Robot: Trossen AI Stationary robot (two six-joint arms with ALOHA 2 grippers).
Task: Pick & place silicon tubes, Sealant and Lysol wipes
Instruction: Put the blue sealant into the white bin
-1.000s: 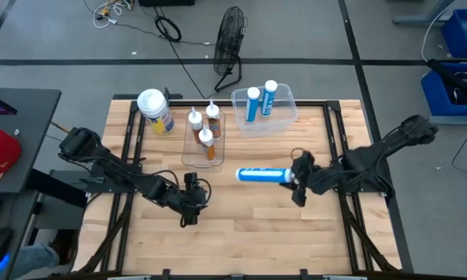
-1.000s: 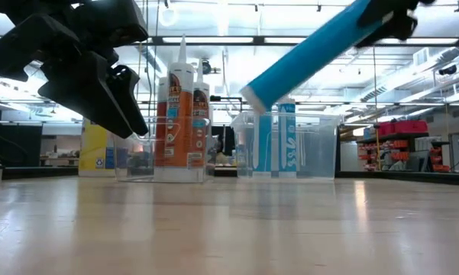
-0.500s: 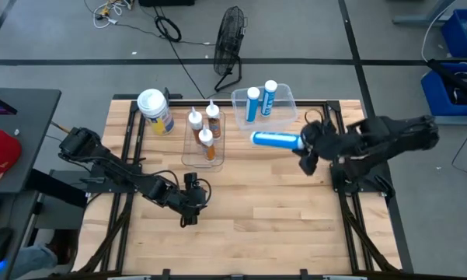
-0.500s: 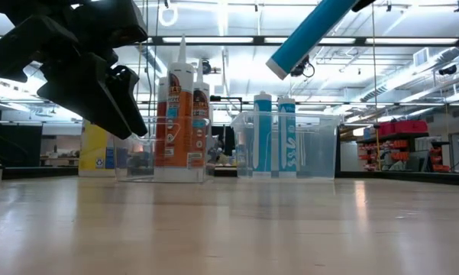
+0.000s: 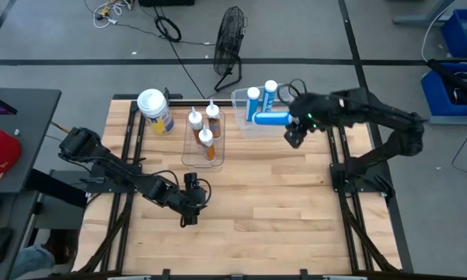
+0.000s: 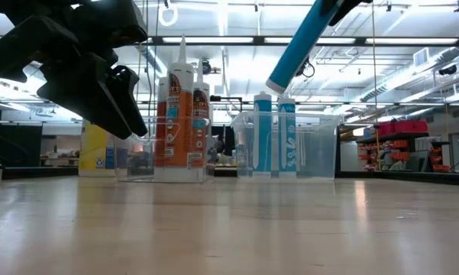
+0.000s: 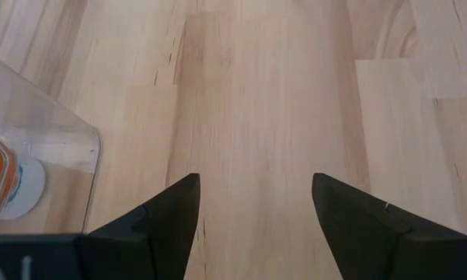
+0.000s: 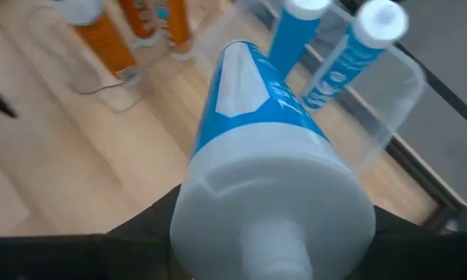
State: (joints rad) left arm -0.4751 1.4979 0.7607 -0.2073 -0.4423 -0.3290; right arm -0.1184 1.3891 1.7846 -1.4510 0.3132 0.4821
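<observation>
My right gripper (image 5: 293, 128) is shut on a blue silicone tube (image 5: 270, 118) and holds it in the air over the near rim of the clear bin (image 5: 289, 99). Two more blue tubes (image 5: 253, 103) stand upright in the bin. Three orange sealant tubes (image 5: 205, 128) stand in a clear tray. The Lysol wipes canister (image 5: 155, 111) stands upright at the far left. My left gripper (image 5: 190, 204) is open and empty, low over the table's near left, as its wrist view (image 7: 252, 210) shows. My right gripper pinches the blue tube between its two fingers (image 8: 144, 225) near its white capped end (image 8: 272, 202). The fingers lie across the tube. The tube is lifted clear and tilted, its free end (image 6: 276, 82) pointing down just above the tubes standing in the bin.
A black fan (image 5: 230, 43) and cables lie on the floor beyond the far edge. Bare wood lies in the table's middle and near right (image 5: 280, 202). Blue crates (image 5: 458, 47) stand on the floor at the right.
My right gripper has carried the blue tube up and toward the table's far edge, from over the table's middle to above the clear bin. The tube has tipped steeper, its free end a little higher. It stays held.
</observation>
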